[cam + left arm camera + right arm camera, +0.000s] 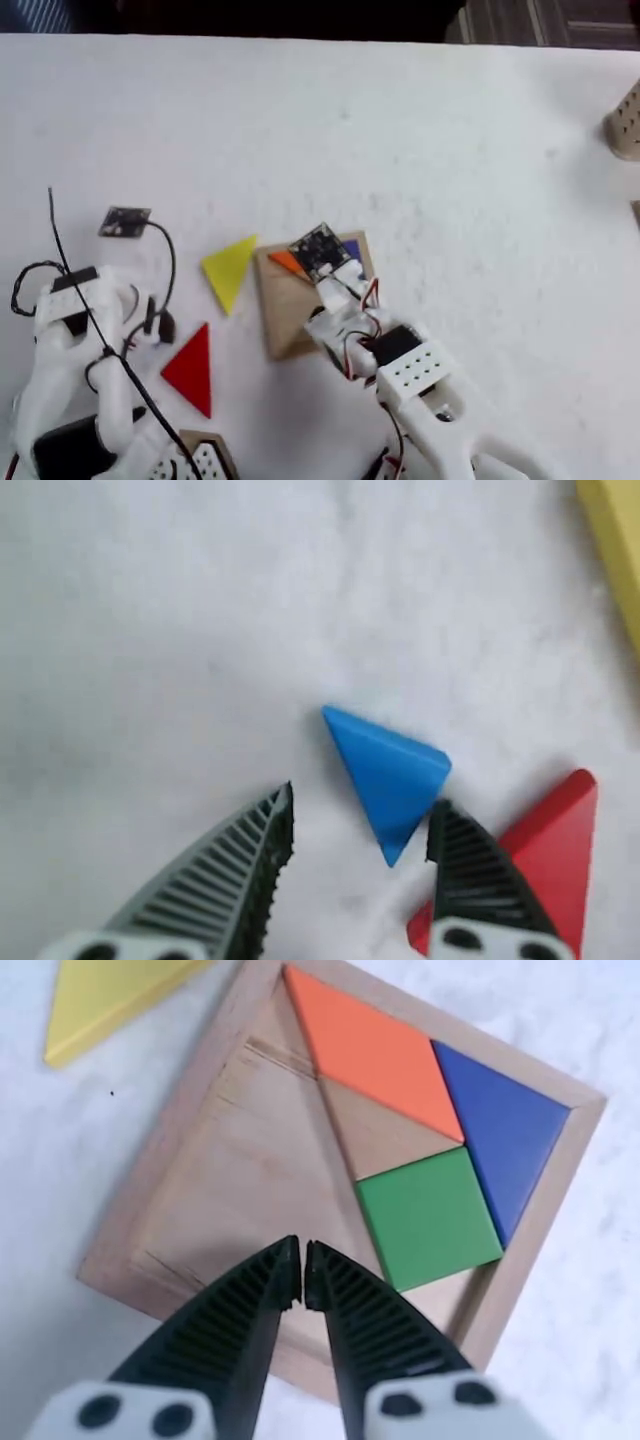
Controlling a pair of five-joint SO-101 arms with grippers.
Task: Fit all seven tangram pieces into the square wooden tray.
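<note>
The square wooden tray (pixel 165 1185) lies on the white surface (pixel 400 130); the right gripper (pixel 303 1250) hangs over the bare part of its floor, its fingers (pixel 240 1325) drawn together until the tips all but touch, with nothing between them. Three pieces sit inside the tray along one side: an orange parallelogram piece (pixel 375 1050) in a corner, a dark blue triangle piece (pixel 500 1130) against the rim beside it, and a green square piece (pixel 430 1215) touching the blue one; a wood-coloured triangular patch shows among them, and whether it is a piece or bare floor cannot be told. A large yellow triangle piece (pixel 230 270) lies on the surface just outside the tray; a red triangle piece (pixel 192 368) lies farther from it, near the left arm. The left gripper (pixel 363 798) hovers low with its fingers (pixel 225 880) spread wide and holding nothing; a small light blue triangle piece (pixel 388 775) lies flat just ahead of the tips, its narrow corner pointing into the gap, and the red triangle is just beside one finger.
</note>
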